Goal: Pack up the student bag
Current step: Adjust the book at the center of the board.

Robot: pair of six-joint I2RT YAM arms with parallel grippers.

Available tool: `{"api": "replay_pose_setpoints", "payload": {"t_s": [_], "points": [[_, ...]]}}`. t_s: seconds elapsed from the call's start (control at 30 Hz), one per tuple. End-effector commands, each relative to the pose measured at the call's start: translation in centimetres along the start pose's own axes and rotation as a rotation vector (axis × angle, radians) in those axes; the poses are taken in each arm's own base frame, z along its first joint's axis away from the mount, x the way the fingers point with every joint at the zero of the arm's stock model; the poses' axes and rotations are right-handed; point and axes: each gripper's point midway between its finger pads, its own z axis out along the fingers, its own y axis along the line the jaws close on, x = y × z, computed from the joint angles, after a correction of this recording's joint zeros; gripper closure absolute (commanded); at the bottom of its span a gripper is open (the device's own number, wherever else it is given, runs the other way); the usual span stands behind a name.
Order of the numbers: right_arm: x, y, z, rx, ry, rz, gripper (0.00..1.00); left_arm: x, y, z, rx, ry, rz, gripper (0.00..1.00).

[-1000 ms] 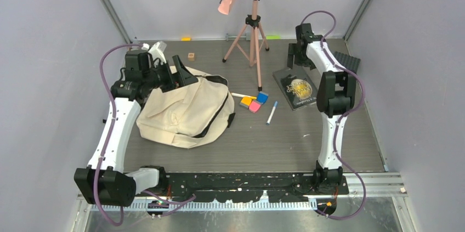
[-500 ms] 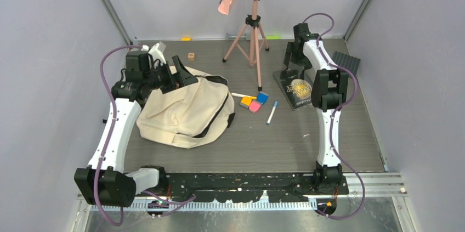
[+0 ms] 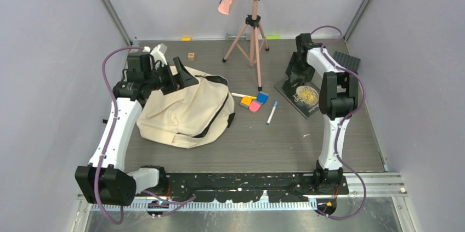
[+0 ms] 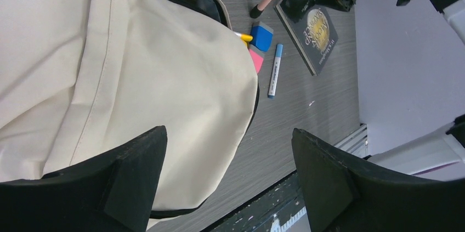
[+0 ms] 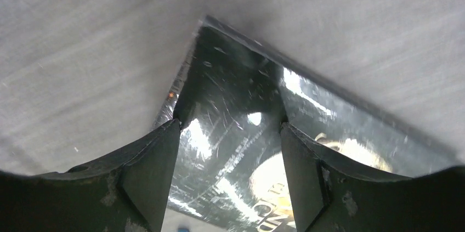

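Note:
The student bag, a large beige backpack with black trim, lies flat at the table's left; it also fills the left half of the left wrist view. My left gripper hovers over the bag's far edge, open and empty. A black book with a gold emblem lies at the right. My right gripper is down on the book's far corner. Its jaws stand apart, tips against the glossy cover, with the book's corner just beyond them.
Between bag and book lie an orange block, a blue block, a pink block and a blue marker. A pink tripod stands at the back centre. A small wooden cube and a dark ribbed pad sit near the back.
My right gripper came down onto the book's far corner and its jaws narrowed a little. The book swivelled and slid to the right. The left arm barely moved.

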Motion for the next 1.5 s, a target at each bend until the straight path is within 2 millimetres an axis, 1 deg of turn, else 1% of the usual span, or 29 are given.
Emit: {"api": "replay_pose_setpoints", "payload": {"t_s": [0.0,0.03,0.07,0.1,0.13,0.17,0.2,0.23,0.27,0.3,0.33,0.43,0.5,0.53,0.6,0.63,0.7,0.77,0.83,0.87,0.9,0.93,0.97,1.0,1.03,1.17,1.27,1.4,1.47], "points": [[6.0,-2.0,-1.8,0.063,0.141,0.089,0.28,-0.1,-0.6,0.1,0.037,0.004,0.026,0.14],[7.4,-2.5,-1.7,0.085,0.160,0.102,0.28,0.0,-0.6,0.1,0.037,0.007,0.026,0.14],[7.1,-2.5,-2.6,0.075,0.132,0.115,0.28,0.1,-0.6,0.1,0.036,0.009,0.026,0.14],[8.4,-3.0,-2.6,0.096,0.149,0.126,0.28,0.3,-0.6,0.1,0.037,0.013,0.024,0.14],[8.3,-3.0,-3.5,0.089,0.127,0.136,0.28,0.5,-0.5,0.1,0.036,0.014,0.024,0.14],[9.4,-3.4,-3.7,0.109,0.135,0.141,0.28,0.6,-0.5,0.1,0.035,0.016,0.021,0.14],[9.3,-3.4,-4.7,0.100,0.112,0.147,0.28,0.7,-0.5,0.0,0.033,0.015,0.019,0.14],[10.6,-3.5,-4.8,0.111,0.122,0.142,0.28,0.9,-0.5,0.0,0.031,0.015,0.019,0.14],[10.3,-3.2,-5.8,0.092,0.095,0.146,0.28,1.0,-0.5,-0.1,0.031,0.016,0.020,0.15],[10.7,-3.0,-6.7,0.080,0.078,0.143,0.27,1.1,-0.5,-0.2,0.027,0.012,0.018,0.15],[10.9,-3.0,-6.9,0.077,0.074,0.139,0.27,1.2,-0.5,-0.2,0.026,0.011,0.019,0.15],[9.0,-3.5,-8.7,0.067,0.014,0.127,0.20,1.4,-0.6,-0.5,0.027,0.012,0.015,0.15],[8.0,-4.1,-9.1,0.081,-0.008,0.091,0.13,1.5,-0.8,-0.6,0.029,0.010,0.018,0.15],[7.1,-4.6,-9.3,0.078,-0.021,0.073,0.10,1.5,-0.7,-0.7,0.028,0.008,0.018,0.15],[6.0,-5.4,-9.3,0.060,-0.022,0.062,0.06,1.3,-0.9,-1.0,0.031,-0.002,0.023,0.15],[5.6,-5.7,-9.0,0.054,-0.020,0.065,0.05,1.3,-1.0,-1.1,0.030,-0.006,0.024,0.15],[4.5,-7.4,-8.6,0.058,-0.018,0.094,0.04,1.3,-1.1,-1.4,0.029,-0.016,0.029,0.14],[3.3,-10.1,-8.0,0.089,-0.014,0.152,0.03,1.4,-1.1,-1.7,0.024,-0.026,0.030,0.14],[2.4,-11.8,-7.4,0.104,-0.007,0.193,0.03,1.7,-1.0,-1.9,0.019,-0.030,0.029,0.13],[2.5,-12.3,-6.7,0.112,0.012,0.200,0.03,1.8,-0.9,-2.0,0.013,-0.030,0.027,0.13],[2.0,-13.2,-6.2,0.118,0.018,0.219,0.03,2.0,-0.9,-2.2,0.012,-0.035,0.027,0.13],[2.2,-13.6,-5.6,0.127,0.040,0.222,0.03,2.2,-0.8,-2.3,0.007,-0.037,0.027,0.13],[1.6,-14.4,-5.5,0.133,0.037,0.234,0.03,2.4,-0.7,-2.4,0.004,-0.038,0.026,0.13],[1.9,-14.8,-4.7,0.147,0.061,0.237,0.03,2.6,-0.6,-2.6,0.001,-0.041,0.029,0.12],[1.5,-15.6,-4.6,0.164,0.057,0.246,0.03,2.8,-0.5,-2.7,0.000,-0.044,0.031,0.11],[2.3,-18.0,-2.8,0.211,0.111,0.287,0.03,3.3,-0.2,-3.2,-0.018,-0.055,0.037,0.11],[2.7,-18.8,-1.8,0.180,0.135,0.345,0.03,3.7,0.1,-3.5,-0.036,-0.049,0.037,0.10],[3.3,-18.0,-0.8,0.125,0.164,0.375,0.04,3.8,0.1,-3.6,-0.037,-0.048,0.035,0.10],[4.4,-17.2,-0.3,0.096,0.191,0.402,0.06,3.8,0.1,-3.5,-0.037,-0.046,0.032,0.10]]}}
